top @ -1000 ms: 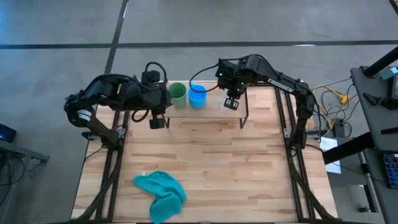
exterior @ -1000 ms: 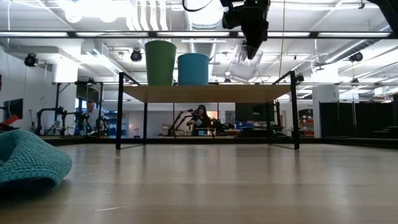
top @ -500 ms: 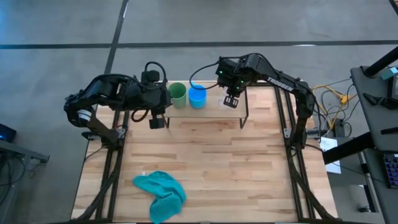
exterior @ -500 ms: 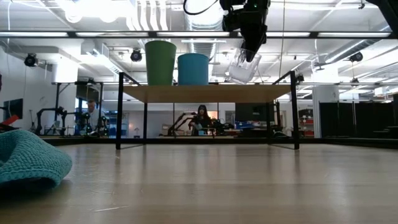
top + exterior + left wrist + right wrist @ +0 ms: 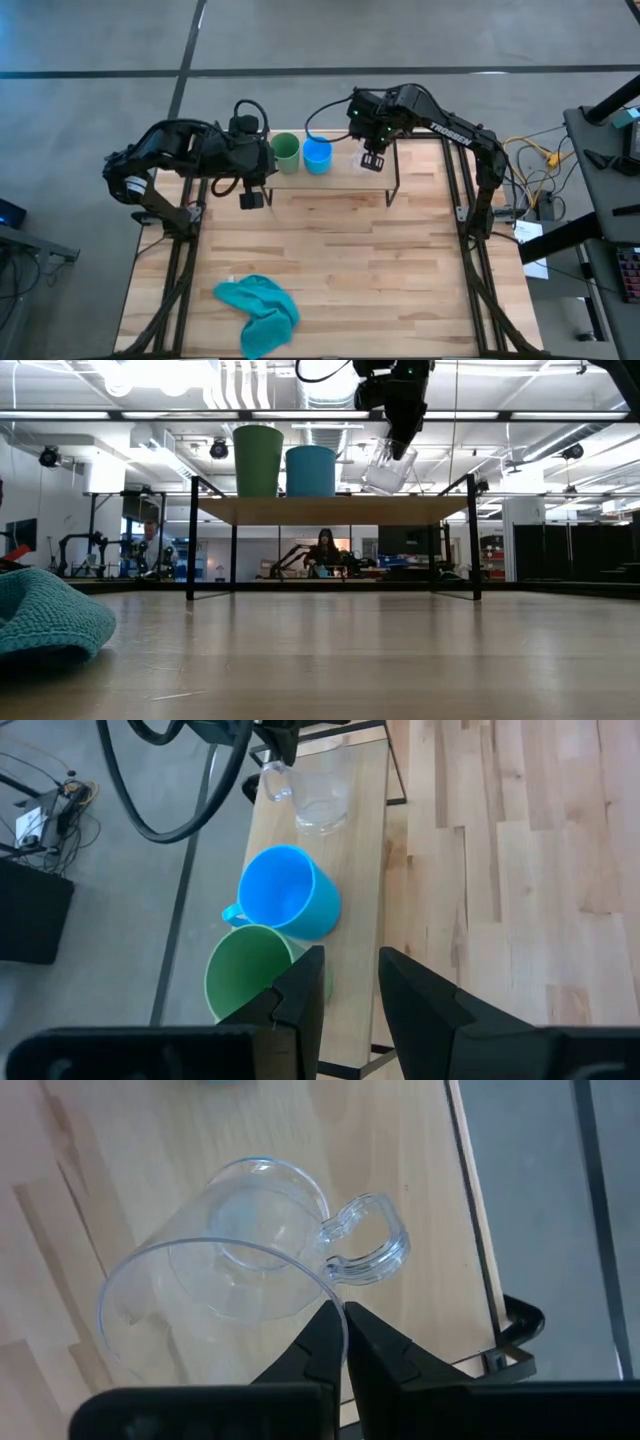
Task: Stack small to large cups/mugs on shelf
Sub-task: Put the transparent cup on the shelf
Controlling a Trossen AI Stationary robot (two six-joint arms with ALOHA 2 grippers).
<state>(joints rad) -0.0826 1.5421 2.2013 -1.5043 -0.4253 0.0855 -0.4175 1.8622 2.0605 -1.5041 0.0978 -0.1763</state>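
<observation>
Clear glass mug (image 5: 230, 1270): tilted, hung just above the shelf (image 5: 330, 510), its lower edge close to or touching the board; I couldn't tell which.
Right gripper (image 5: 345, 1335): fingers pinched together on the mug's rim, beside the handle, above the shelf's right part.
Blue mug (image 5: 317, 155): upright on the shelf, just left of the glass one.
Green tumbler (image 5: 286, 152): upright, beside the blue mug on its left.
Left gripper (image 5: 350, 990): fingers slightly apart, holding nothing, near the shelf's left end.
Teal cloth (image 5: 259, 312): crumpled on the tabletop (image 5: 350, 260), well apart from the shelf.
</observation>
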